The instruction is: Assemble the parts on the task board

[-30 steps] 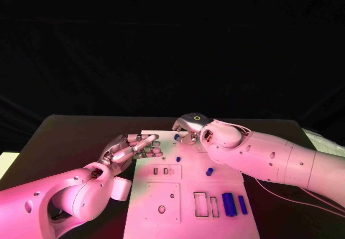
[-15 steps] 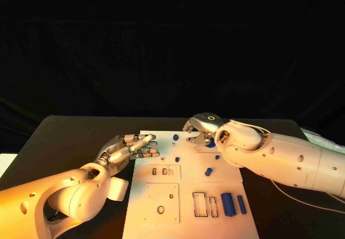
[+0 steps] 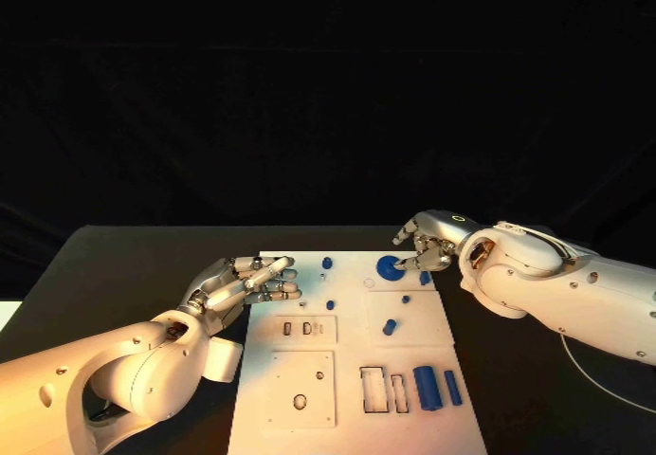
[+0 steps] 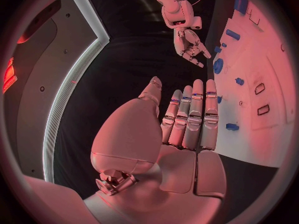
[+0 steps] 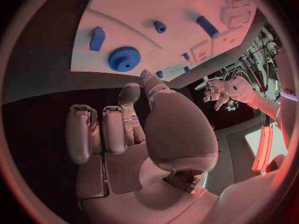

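Head view: the white task board point(image 3: 358, 365) lies in the middle of the black worktop point(image 3: 123, 261), long side running from 6 o'clock up to 12 o'clock. A round blue gear point(image 3: 389, 266) lies flat near its far end, at about 1 o'clock on the board. The right robot hand point(image 3: 427, 248) is just beside the gear, at its 2 o'clock. Its fingers are curled in and I see nothing in them. In the right wrist view the gear point(image 5: 124, 58) lies flat on the board, apart from the fingertips point(image 5: 130, 91).

The left robot hand point(image 3: 246, 282) sits at the board's 9 o'clock edge. Its fingers are straight and close together, and it holds nothing.

Small blue pegs point(image 3: 330, 305) stand in the board. Near the 5 o'clock corner two blue bars point(image 3: 428, 387) lie side by side, pointing from 6 to 12 o'clock, next to two long slots point(image 3: 376, 389) that run the same way.

What could go wrong? I think the right robot hand is so close to the gear that a small bump could push it crooked or off its place. The bars could also roll away if the hand grabs them badly.
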Robot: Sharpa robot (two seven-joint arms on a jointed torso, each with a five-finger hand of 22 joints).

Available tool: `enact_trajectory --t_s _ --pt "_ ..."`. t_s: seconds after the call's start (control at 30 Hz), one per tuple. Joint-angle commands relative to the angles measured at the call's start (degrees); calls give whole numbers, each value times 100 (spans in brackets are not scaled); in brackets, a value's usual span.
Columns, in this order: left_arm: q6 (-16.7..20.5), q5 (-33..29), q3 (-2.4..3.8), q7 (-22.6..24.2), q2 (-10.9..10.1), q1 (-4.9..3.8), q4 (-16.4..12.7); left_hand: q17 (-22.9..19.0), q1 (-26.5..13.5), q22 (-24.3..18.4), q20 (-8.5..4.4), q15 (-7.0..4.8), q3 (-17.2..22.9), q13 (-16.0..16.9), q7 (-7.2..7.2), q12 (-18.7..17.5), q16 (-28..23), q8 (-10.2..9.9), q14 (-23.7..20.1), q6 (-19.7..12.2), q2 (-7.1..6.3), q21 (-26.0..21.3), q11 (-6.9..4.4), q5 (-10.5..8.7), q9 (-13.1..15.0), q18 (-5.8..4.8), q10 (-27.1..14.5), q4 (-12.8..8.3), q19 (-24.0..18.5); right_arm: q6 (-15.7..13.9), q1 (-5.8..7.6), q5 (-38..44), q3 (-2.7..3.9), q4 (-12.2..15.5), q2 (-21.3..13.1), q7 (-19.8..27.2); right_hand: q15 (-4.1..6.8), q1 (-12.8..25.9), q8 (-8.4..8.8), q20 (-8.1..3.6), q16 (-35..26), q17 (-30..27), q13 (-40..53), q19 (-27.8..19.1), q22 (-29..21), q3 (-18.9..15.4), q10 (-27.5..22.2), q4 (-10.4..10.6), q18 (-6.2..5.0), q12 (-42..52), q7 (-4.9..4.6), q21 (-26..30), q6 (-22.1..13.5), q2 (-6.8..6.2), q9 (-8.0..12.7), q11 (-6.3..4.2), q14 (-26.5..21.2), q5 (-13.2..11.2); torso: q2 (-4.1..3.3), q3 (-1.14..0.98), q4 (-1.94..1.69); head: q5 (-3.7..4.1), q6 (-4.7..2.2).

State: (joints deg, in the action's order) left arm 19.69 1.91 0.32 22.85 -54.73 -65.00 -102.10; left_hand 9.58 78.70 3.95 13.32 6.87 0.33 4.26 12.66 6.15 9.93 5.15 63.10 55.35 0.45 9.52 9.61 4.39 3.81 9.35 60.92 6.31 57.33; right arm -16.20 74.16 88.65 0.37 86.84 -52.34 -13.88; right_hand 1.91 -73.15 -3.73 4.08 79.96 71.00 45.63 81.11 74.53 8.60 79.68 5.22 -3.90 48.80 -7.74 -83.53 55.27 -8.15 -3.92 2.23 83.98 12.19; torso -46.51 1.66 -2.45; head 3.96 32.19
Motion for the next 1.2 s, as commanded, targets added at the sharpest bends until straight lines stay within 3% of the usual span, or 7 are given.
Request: enact_trajectory --t_s 0.03,0.17,0.37,0.67,1.0,1.2 --pt "-148 -12 4 26 21 -6 6 8 28 -5 1 15 2 -7 14 -28 -22 -39 6 -16 36 -29 4 -18 -6 114 -20 -40 51 402 4 -288 2 -56 9 -323 -39 -141 -25 40 154 245 925 63 146 -192 -45 124 89 821 -6 -75 -23 32 -4 29 341 10 -4 2 -6 22 3" --pt "-153 -12 4 23 33 -6 23 11 35 -5 1 14 4 -7 13 -29 -23 -40 9 -14 40 -32 4 -17 -6 114 -18 -47 55 484 4 -299 2 -158 63 -366 -64 -321 -27 88 310 511 1848 119 290 -387 -7 282 114 1606 -44 -148 -39 121 -3 73 363 26 -7 -6 -12 20 1" --pt "-158 -12 4 20 45 -5 34 11 35 -5 1 14 4 -7 13 -29 -23 -40 9 -14 40 -32 4 -17 -5 114 -18 -48 55 588 2 -299 1 -293 200 -370 -92 -441 -46 119 481 827 2687 202 457 -528 224 382 146 2365 -61 -226 -12 189 -8 98 409 39 -8 4 -10 23 9" --pt "-166 -12 4 17 68 -5 47 13 38 -5 1 14 5 -7 13 -29 -23 -40 10 -13 42 -33 3 -17 -5 114 -17 -52 57 684 -11 -292 -2 -512 424 -344 -98 -495 -74 127 554 967 2955 238 527 -568 305 396 160 2606 -59 -258 43 238 -13 101 430 40 -8 3 -21 24 26" --pt "-166 -12 4 13 72 -4 54 13 38 -5 1 14 5 -7 13 -29 -23 -40 10 -13 42 -33 3 -17 -5 114 -17 -52 57 764 -14 -239 -2 -592 493 -347 -94 -556 -128 128 586 1025 3059 253 564 -578 319 385 166 2685 -42 -275 152 317 -25 89 437 47 -7 7 -6 17 10" --pt "-169 -12 4 13 75 -4 47 13 38 -5 1 14 5 -7 13 -29 -23 -40 10 -13 42 -33 3 -17 -5 114 -17 -52 57 853 -22 -79 -2 -631 537 -334 -81 -620 -172 121 599 1052 3101 263 586 -563 323 347 170 2709 -22 -285 253 364 -35 72 439 50 -9 5 -16 24 31"
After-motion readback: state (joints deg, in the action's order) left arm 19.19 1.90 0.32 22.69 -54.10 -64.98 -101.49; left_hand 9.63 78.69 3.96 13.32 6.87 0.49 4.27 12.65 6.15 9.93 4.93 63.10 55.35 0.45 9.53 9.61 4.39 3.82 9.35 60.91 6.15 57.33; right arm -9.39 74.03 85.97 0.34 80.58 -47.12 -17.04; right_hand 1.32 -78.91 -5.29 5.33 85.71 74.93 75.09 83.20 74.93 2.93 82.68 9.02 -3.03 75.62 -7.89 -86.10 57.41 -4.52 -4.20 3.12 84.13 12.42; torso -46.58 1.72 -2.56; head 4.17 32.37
